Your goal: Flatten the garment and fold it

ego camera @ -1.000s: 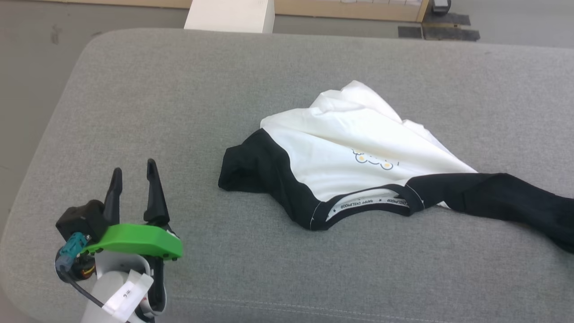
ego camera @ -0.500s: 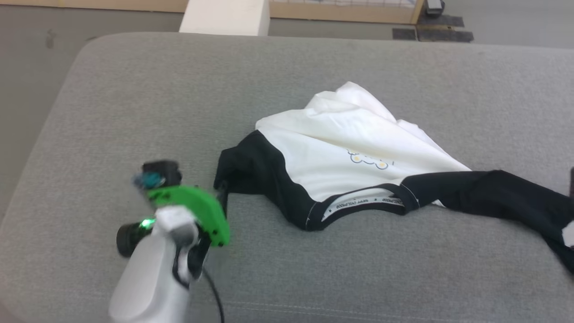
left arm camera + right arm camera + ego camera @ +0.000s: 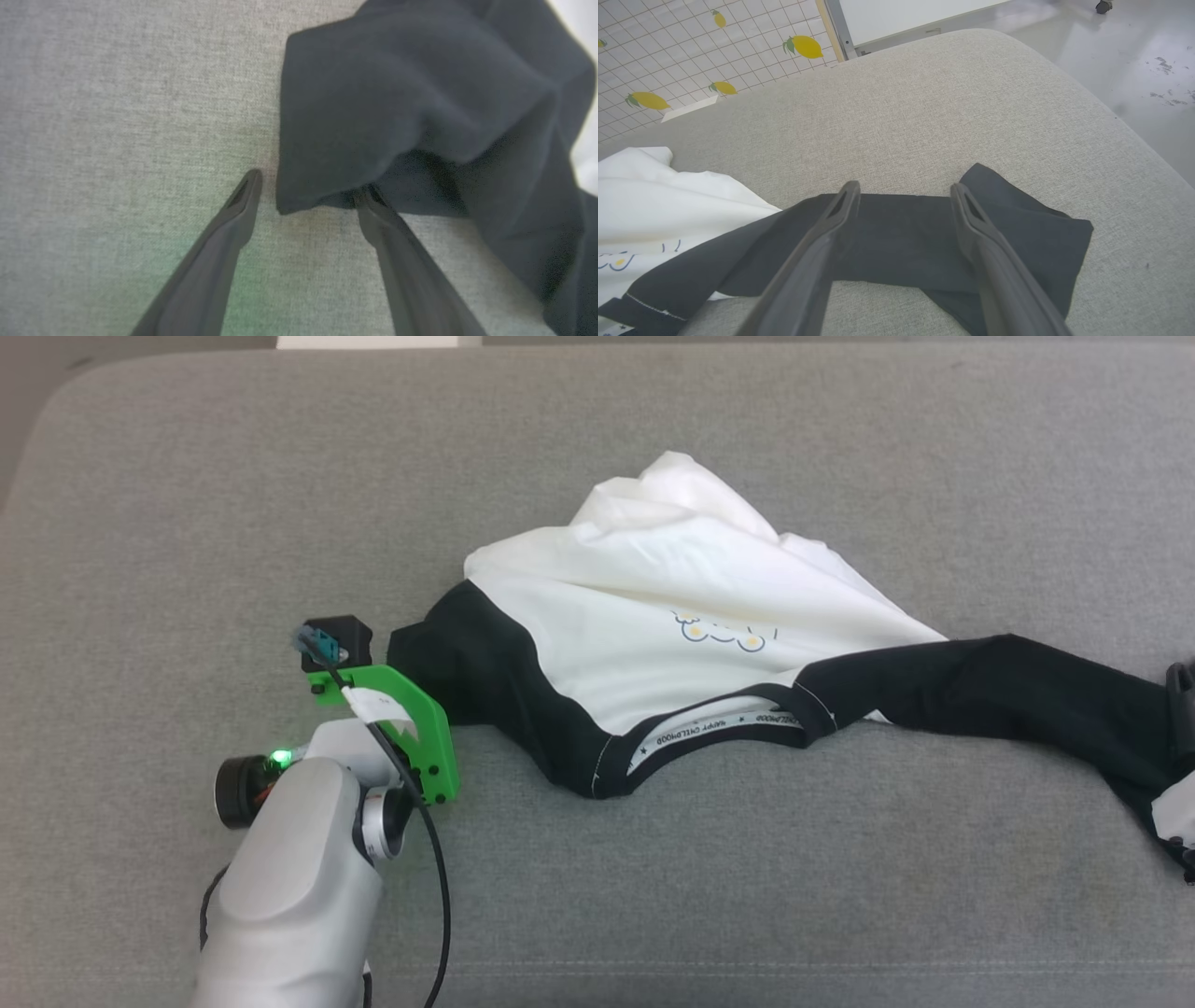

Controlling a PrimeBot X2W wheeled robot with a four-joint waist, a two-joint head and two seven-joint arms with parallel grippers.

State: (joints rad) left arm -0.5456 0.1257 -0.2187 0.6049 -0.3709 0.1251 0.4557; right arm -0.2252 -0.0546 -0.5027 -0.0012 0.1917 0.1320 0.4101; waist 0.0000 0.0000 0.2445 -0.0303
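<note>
The whole grey bench [image 3: 653, 896] sits differently in the head view than a second ago. That is the camera dipping, not the cloth sliding. The garment [image 3: 653, 607] lies as it did, bunched in the middle of the bench, with its white body rucked into a peak, its neck band toward the robot and its black sleeves trailing out to either side. Nothing is flattened yet.

The real change is in the arms. The left arm has swung up from the lower left corner and turned its wrist over, bringing the left claw [image 3: 310, 185] to the end of the left sleeve [image 3: 467, 663]. The right claw [image 3: 906, 187] has arrived at the right sleeve [image 3: 901, 233], near its cuff. This looks like the setup for pulling both sleeves apart to spread the shirt.

The left claw is spread wide and grips nothing. One finger tip rests beside the cuff on bare bench, and the other meets the folded edge of the cloth. The right claw is equally wide, with both fingers over the sleeve. Whether they press on it cannot be told.
</note>
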